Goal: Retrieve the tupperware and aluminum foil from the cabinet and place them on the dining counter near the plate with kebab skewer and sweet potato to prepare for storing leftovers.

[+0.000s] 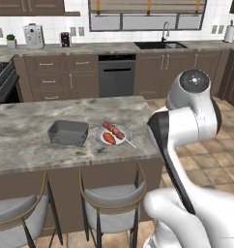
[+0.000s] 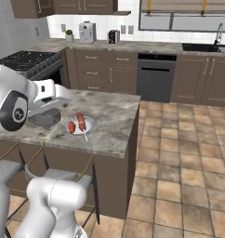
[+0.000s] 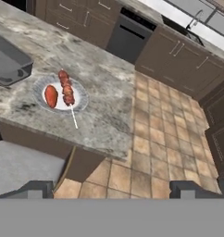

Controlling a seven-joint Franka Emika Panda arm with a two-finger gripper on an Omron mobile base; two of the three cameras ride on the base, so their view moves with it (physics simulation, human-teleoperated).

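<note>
The tupperware [image 1: 68, 132] sits on the tabletop [image 1: 22, 126] of the dining island, just beside the plate [image 1: 120, 141], which fits its job: the tub is parked by the leftovers it should take. On the plate the kebab skewer [image 1: 116, 132] lies with its stick poking past the rim toward the near edge, and the sweet potato [image 1: 109, 138] rests alongside it.

The pincer [image 3: 111, 190] hangs open wide with nothing between its tips, which rise well apart at the bottom of the hand view. It looks down from off the island's near corner, over a grey stool [image 3: 21, 166] and the tiled floor [image 3: 169, 139]. The plate and tub lie ahead and well apart from it, the tub farthest.

The aluminum foil is likely not fetched yet, though the wall cabinets are cut off at the frame tops.
</note>
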